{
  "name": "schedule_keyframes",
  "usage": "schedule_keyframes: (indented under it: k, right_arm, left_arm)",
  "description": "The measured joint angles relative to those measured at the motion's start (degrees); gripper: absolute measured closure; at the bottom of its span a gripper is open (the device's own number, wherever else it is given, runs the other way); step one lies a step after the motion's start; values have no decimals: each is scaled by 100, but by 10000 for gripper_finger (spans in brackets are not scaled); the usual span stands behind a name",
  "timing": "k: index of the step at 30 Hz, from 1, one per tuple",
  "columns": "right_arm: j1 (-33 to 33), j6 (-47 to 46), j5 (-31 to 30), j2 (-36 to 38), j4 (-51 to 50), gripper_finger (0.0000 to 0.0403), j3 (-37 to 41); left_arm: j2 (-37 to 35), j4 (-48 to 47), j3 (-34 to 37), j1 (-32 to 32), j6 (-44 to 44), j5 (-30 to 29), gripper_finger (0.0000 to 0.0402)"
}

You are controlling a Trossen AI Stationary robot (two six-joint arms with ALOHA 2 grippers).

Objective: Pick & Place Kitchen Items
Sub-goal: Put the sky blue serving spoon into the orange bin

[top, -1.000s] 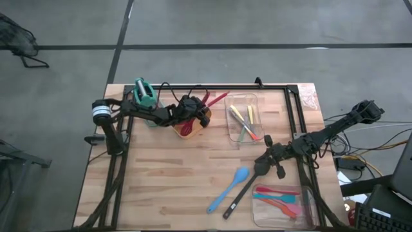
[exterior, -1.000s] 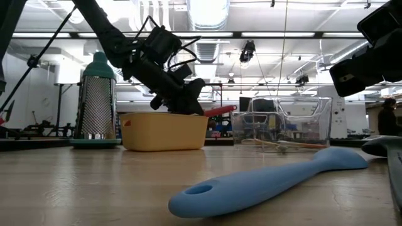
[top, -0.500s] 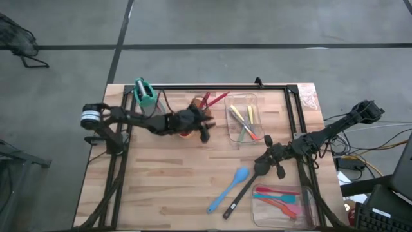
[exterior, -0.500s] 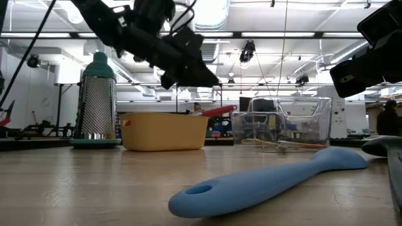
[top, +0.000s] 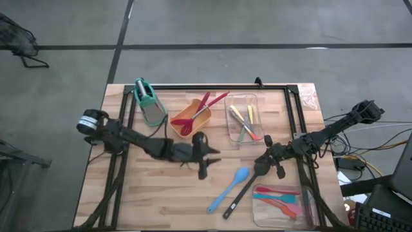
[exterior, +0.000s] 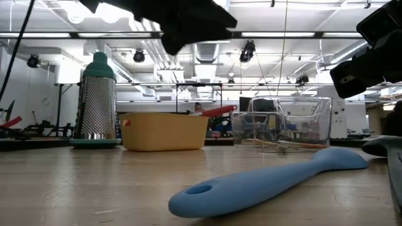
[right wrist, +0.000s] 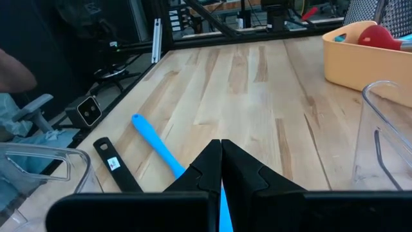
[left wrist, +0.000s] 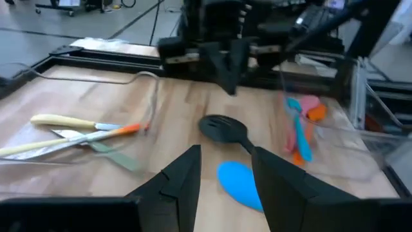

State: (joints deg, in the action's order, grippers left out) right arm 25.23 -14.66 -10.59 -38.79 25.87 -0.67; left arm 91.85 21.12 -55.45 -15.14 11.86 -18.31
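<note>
Left gripper point(top: 205, 162) fingers parted, empty; blue spatula point(top: 228, 189) slim, flat (beside black ladle point(top: 244, 187)).

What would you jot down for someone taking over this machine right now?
Left end effector: open, empty, above mid-table, pointing toward the blue spatula.
Right end effector: shut, empty, parked by the black ladle.
Done: red utensils in the orange tub; yellow and green pieces in the far clear tray; pink, teal and orange utensils in the near clear tray.
Left: the spatula and ladle, loose on the table.
</note>
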Motion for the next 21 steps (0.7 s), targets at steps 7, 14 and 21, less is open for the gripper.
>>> schedule_keyframes:
  k: [7, 14, 21]
  right_arm:
    - [-1, 2, -1, 0, 0, 394, 0]
    - [0, 2, -2, 0, 0, 394, 0]
    - [-1, 3, -3, 1, 4, 394, 0]
  left_arm:
    - [46, -364, -76, -703, 339, -705, 257]
    - [536, -307, -134, -1069, 616, -882, 257]
    - [1046, -260, -430, -1268, 632, -883, 257]
